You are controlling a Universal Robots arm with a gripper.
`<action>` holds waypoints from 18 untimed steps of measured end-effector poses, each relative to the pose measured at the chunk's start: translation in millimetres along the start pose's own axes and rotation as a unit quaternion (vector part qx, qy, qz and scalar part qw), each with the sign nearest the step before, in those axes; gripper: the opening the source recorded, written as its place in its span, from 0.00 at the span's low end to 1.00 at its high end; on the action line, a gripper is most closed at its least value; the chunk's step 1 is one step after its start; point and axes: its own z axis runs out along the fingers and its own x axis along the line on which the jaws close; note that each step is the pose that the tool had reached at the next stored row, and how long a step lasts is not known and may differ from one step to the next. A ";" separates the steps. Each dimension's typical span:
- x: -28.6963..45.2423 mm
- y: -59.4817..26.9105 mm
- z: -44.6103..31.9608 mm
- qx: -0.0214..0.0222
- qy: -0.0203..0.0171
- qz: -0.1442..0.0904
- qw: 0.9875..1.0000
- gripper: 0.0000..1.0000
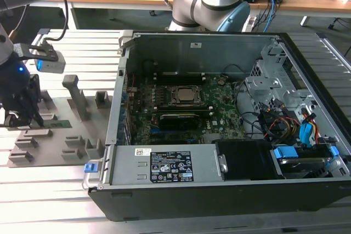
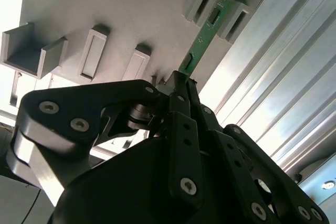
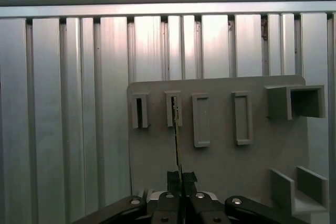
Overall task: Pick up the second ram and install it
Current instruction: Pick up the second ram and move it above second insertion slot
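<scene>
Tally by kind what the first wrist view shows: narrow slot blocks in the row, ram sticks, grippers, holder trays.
narrow slot blocks: 4
second ram: 1
gripper: 1
grey holder tray: 1
Total: 7

Tray: one grey holder tray (image 3: 226, 166).
Ram: one green stick, the second ram (image 2: 204, 38), held in the gripper.
Slotted blocks (image 3: 201, 120): four, in a row along one tray edge.
Open box brackets (image 3: 278, 102): two, along the adjoining tray edge.
Gripper (image 3: 180, 176): one, with two fingers.
Computer case (image 1: 192, 45): one.
Motherboard (image 1: 219, 116): one, inside the case.
CPU socket (image 1: 186, 96): one, on the motherboard.
</scene>
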 end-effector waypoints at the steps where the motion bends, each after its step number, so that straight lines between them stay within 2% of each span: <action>1: 0.0 0.0 -0.5 0.000 0.000 0.000 1.000 0.13; 18: 0.0 0.1 -5.2 0.000 0.000 0.000 1.000 0.13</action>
